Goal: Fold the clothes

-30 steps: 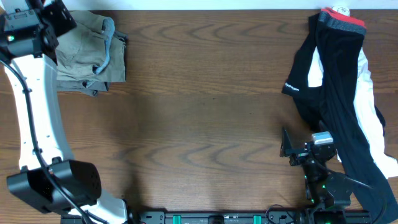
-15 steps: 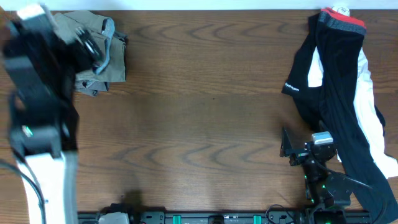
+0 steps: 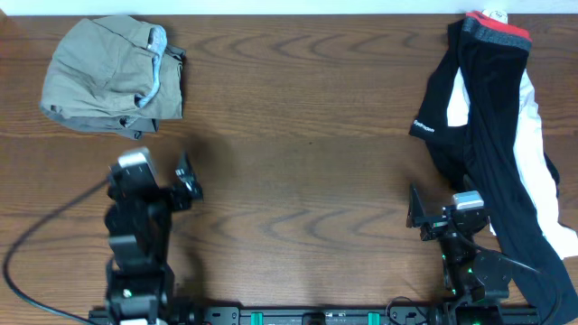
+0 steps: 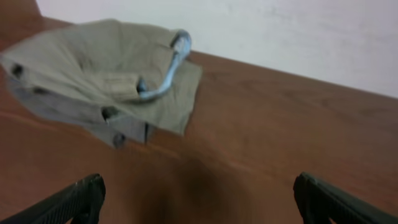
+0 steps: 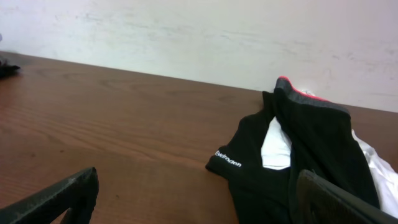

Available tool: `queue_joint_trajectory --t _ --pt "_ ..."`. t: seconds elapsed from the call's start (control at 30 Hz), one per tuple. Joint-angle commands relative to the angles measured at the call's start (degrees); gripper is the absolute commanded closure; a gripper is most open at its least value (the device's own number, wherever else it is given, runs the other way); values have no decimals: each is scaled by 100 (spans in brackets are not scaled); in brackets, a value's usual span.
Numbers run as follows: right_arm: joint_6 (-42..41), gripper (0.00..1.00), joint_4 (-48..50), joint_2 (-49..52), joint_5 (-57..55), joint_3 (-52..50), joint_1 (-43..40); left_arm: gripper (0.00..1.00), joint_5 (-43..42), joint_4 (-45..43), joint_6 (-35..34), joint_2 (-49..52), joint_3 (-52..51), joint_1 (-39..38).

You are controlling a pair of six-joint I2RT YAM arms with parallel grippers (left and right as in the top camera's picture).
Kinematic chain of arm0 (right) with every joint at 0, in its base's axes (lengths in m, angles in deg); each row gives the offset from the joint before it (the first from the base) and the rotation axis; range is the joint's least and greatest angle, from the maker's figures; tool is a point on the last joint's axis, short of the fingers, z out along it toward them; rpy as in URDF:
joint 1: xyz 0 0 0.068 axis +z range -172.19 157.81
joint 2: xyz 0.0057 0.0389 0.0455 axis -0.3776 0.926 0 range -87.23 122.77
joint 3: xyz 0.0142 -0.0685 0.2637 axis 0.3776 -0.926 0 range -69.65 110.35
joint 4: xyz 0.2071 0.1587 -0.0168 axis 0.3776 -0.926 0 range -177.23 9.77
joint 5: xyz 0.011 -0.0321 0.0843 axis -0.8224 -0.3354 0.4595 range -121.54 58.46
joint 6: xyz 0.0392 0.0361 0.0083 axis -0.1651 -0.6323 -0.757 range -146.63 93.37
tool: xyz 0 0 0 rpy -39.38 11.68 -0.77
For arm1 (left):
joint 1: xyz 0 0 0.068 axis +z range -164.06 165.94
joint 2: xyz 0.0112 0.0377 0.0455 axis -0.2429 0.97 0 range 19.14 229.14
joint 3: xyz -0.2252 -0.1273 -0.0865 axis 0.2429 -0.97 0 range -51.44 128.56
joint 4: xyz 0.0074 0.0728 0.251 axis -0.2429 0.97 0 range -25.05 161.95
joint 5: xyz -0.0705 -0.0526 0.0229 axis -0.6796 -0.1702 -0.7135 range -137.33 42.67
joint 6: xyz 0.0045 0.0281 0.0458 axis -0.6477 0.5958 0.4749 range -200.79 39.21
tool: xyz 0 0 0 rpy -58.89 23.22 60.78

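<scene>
The clothes are two garments. Khaki-olive shorts (image 3: 108,77) lie bunched and folded at the far left corner, their pale waistband lining showing; the left wrist view has the shorts (image 4: 93,81) ahead of the fingers. My left gripper (image 3: 152,181) is open and empty, well short of them, as the left wrist view of the gripper (image 4: 202,202) shows. Black-white sportswear (image 3: 492,135) with a red waistband stretches down the right side. My right gripper (image 3: 452,209) stands open by its near left edge; in the right wrist view the gripper (image 5: 199,200) holds nothing, and the sportswear (image 5: 298,143) lies ahead right.
Brown wooden table (image 3: 307,153) with a pale wall beyond its far edge. The sportswear runs off the right edge of the overhead view. The arm bases sit along the front edge.
My left arm has drawn back from over the khaki shorts to the front left, leaving them on the table. The right arm has not moved.
</scene>
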Motion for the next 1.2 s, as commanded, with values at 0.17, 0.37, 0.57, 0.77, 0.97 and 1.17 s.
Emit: queue_joint_trajectory --t 0.17,0.37,0.57,0.77,0.97,1.17 --pt "-48 1 -26 -42 -13 -9 -11 2 -238 -136 13 -1709 -1305 -24" --pt "-48 1 -26 -42 -11 -9 -9 2 -236 330 101 -2452 -1639 -24" --pt "-48 1 -26 -42 -11 -9 -11 2 -234 695 337 -2962 -1685 -26" --pt "-48 1 -26 -42 -13 -9 -9 2 -166 708 356 -2999 -1685 -28" --pt "-48 1 -28 -42 -13 -9 -9 2 -173 686 354 -2988 -1685 -28" --pt "-48 1 -26 -39 -11 -9 -9 2 -173 684 354 -2983 -1685 -28"
